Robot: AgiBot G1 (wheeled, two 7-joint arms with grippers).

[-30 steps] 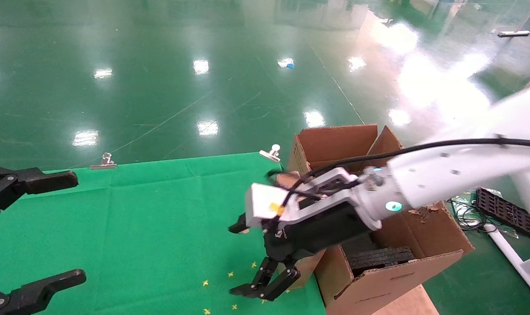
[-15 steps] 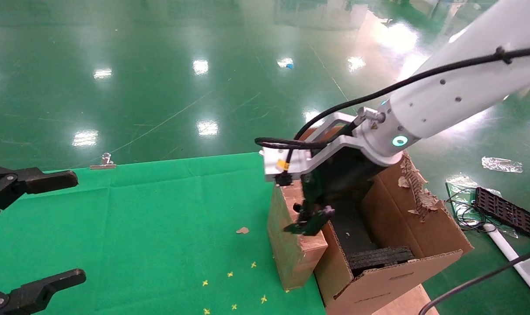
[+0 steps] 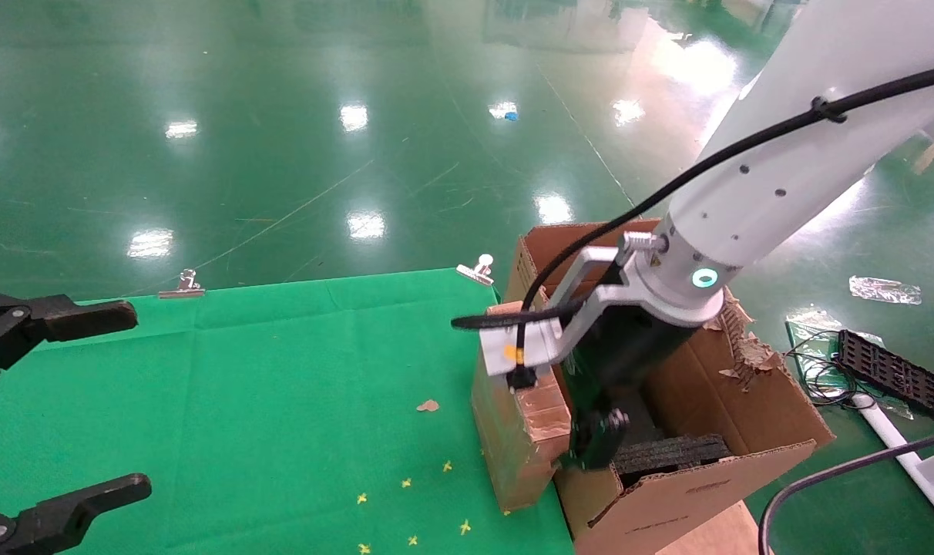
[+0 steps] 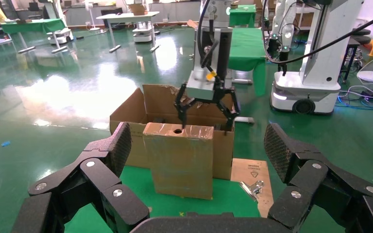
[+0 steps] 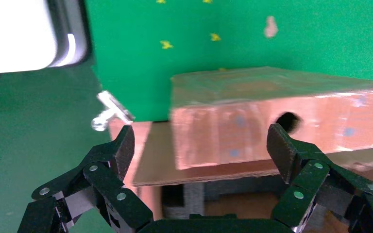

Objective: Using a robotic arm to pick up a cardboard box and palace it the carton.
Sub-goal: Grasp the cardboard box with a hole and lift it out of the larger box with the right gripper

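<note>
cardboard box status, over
Right gripper open above the cardboard box, not gripping. Box upright on the green cloth against the carton. Left gripper open, parked.

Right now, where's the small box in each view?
Head: box stands on edge at the green cloth's edge, against the carton.
Left wrist: centre, upright before the carton, right hand above it.
Right wrist: right of centre, its narrow edge just beyond the open fingers.
Shared landmark: round hole in the narrow edge.

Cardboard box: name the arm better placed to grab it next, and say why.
Right. The right gripper hangs open just above the cardboard box beside the carton. The left gripper is held open higher up, farther from the box.
</note>
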